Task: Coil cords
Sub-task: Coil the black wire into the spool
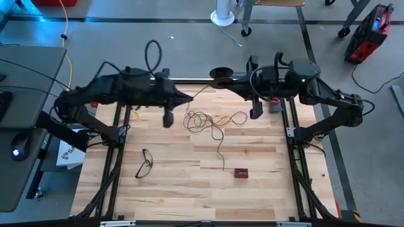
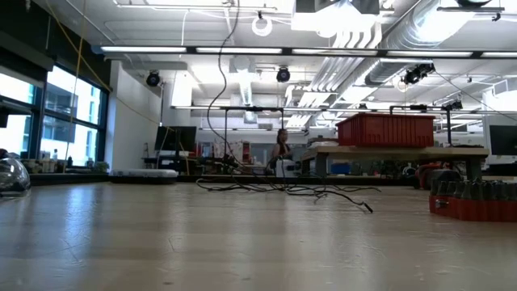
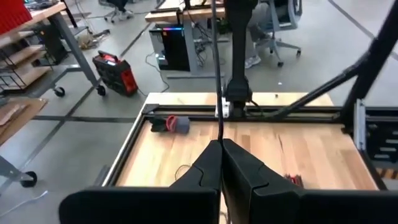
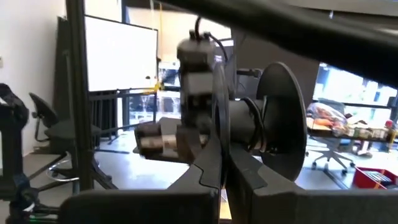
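The cord is a thin dark wire lying in a loose tangle [image 1: 207, 120] on the wooden table, with one tail running toward the near edge [image 1: 222, 161]. From the tangle [image 2: 283, 190] a strand rises up out of the low view. My left gripper [image 1: 189, 98] is shut on this strand above the table's far middle. Just to its right, my right gripper [image 1: 226, 78] is shut on the small round black reel [image 1: 221, 73], high over the far edge. The two grippers point at each other. My left gripper pinches a single strand of the wire [image 3: 219, 127] between its shut fingertips [image 3: 211, 155], coming roughly level from the table's left. The strand runs on past the tips toward the reel and is clear of the table there. My right gripper pinches the rim of one flange of the reel [image 4: 217, 118] between its two fingers [image 4: 208, 168], coming level from the table's right. The reel is lifted clear, its axis lying across the fingers, with the hub [image 4: 245, 130] and the other flange [image 4: 286, 130] to one side.
Black-framed eyeglasses [image 1: 145, 162] lie near the table's left side. A small red block [image 1: 241, 172] sits at the near middle. A grey and red item [image 1: 276, 104] lies by the right rail. Black frame rails [image 1: 117, 157] border the table.
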